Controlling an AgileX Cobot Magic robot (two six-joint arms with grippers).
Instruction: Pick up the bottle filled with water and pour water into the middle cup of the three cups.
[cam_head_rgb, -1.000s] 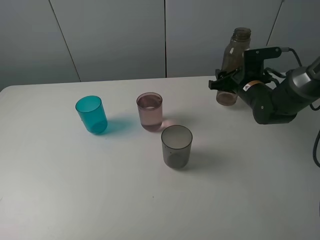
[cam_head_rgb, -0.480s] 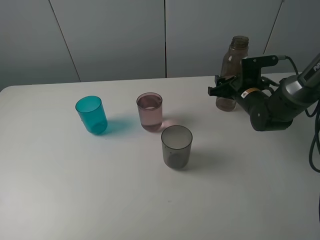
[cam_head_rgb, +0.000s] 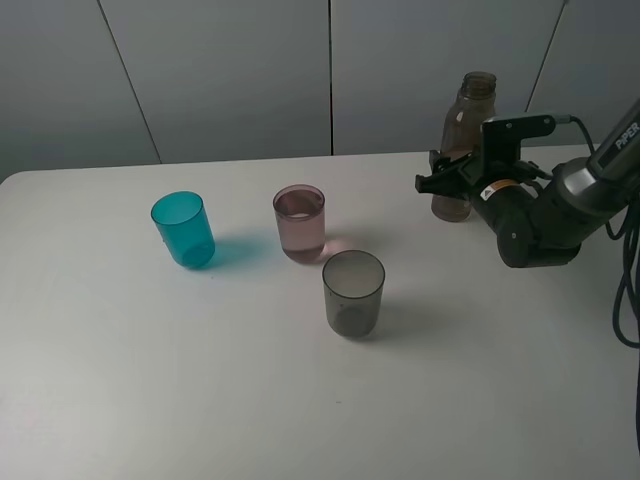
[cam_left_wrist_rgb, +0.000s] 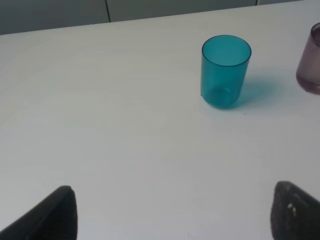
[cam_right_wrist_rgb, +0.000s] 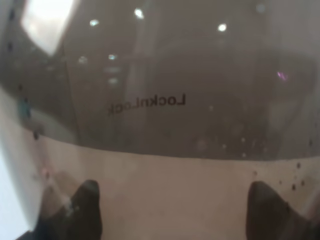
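Note:
The smoky grey-brown bottle (cam_head_rgb: 473, 108) stands upright on the table at the back right and fills the right wrist view (cam_right_wrist_rgb: 160, 75). My right gripper (cam_head_rgb: 447, 181) is closed around its lower body, with one fingertip on each side of it (cam_right_wrist_rgb: 86, 204). The pale pink middle cup (cam_head_rgb: 300, 222) holds some liquid and stands between the teal cup (cam_head_rgb: 183, 229) and the smoky grey cup (cam_head_rgb: 353, 292). My left gripper (cam_left_wrist_rgb: 172, 215) is open and empty over bare table, near the teal cup (cam_left_wrist_rgb: 225, 70); the pink cup (cam_left_wrist_rgb: 311, 62) is at that view's edge.
The white table (cam_head_rgb: 150, 380) ends at a grey panelled wall behind. The right arm's black body (cam_head_rgb: 540, 215) and its cables hang over the table's right side. The grey cup stands closest to the bottle.
The bottle has been lowered upright onto the table. The right arm has moved down with it. The cups have not moved.

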